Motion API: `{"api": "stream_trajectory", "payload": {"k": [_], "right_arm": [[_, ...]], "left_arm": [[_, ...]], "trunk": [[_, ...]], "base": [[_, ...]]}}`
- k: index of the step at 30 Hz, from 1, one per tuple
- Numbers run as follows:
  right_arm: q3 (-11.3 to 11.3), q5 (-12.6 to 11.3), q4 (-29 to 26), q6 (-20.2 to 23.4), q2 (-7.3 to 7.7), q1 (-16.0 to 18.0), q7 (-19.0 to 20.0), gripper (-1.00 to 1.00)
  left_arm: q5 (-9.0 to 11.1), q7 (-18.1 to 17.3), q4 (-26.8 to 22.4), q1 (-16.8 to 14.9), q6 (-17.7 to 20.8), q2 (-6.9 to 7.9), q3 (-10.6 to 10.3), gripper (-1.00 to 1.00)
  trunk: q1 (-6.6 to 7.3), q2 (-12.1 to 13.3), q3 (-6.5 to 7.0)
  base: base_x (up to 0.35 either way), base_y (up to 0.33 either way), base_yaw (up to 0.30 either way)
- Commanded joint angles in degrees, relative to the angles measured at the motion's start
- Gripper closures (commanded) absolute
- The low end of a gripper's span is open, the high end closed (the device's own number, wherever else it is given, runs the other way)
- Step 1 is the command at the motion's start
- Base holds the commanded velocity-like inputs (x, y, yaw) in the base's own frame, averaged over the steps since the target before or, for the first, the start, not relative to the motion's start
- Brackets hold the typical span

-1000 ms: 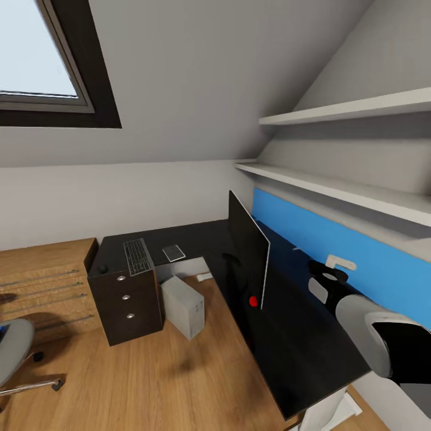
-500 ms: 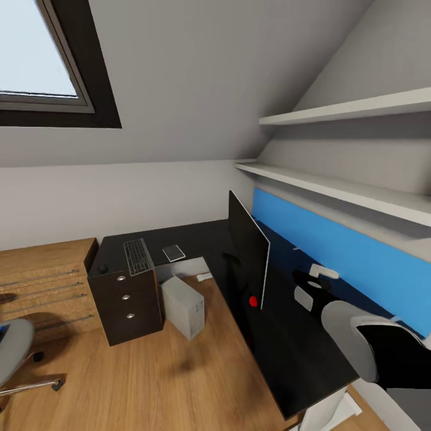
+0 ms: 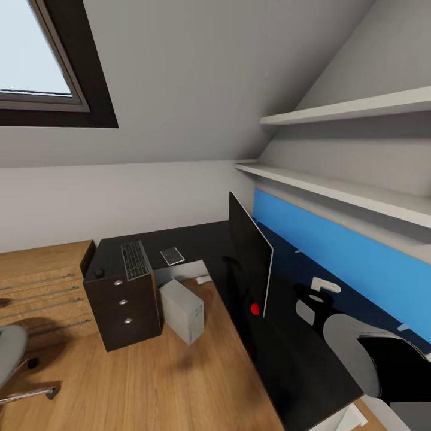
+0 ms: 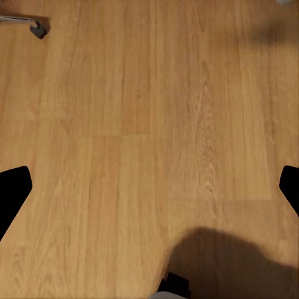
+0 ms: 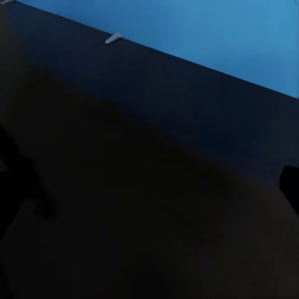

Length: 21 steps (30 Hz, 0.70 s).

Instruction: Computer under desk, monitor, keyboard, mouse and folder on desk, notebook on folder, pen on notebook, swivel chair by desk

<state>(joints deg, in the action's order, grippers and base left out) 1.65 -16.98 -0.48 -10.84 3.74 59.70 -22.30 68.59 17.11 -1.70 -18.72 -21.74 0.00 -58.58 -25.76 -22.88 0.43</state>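
Sloped attic walls frame the black tabletop where the monitor stands edge-on beside my right arm; I judge it heavy, top-heavy and fragile, best held low by its stand, and both wrist views show jaws spread empty.

The right arm reaches forward, its gripper's fingers spread apart.
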Motion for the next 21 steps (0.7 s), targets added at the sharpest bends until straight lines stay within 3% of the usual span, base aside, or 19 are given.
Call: {"api": "stream_trajectory", "payload": {"k": [1, 10, 21], "right_arm": [[0.2, -0.4, 0.0, -0.3, 0.01, 0.0, 0.0, -1.0], [0.2, -0.5, 0.0, -0.3, 0.68, 0.0, 0.0, -1.0], [0.5, -0.5, 0.0, -0.3, -0.21, 0.0, 0.0, -1.0]], "left_arm": [[0.2, 0.4, -0.1, 0.0, -0.1, 0.0, -0.5, -1.0], [0.2, 0.4, -0.1, 0.0, -0.1, 0.0, -0.5, -1.0], [0.2, 0.4, -0.1, 0.0, -0.1, 0.0, -0.5, -1.0]], "trunk": [[-0.02, 0.0, -0.02], [-0.02, 0.0, -0.02], [-0.02, 0.0, -0.02]], "base": [[0.021, 0.0, 0.0], [0.101, 0.0, 0.0], [0.021, 0.0, 0.005]]}}
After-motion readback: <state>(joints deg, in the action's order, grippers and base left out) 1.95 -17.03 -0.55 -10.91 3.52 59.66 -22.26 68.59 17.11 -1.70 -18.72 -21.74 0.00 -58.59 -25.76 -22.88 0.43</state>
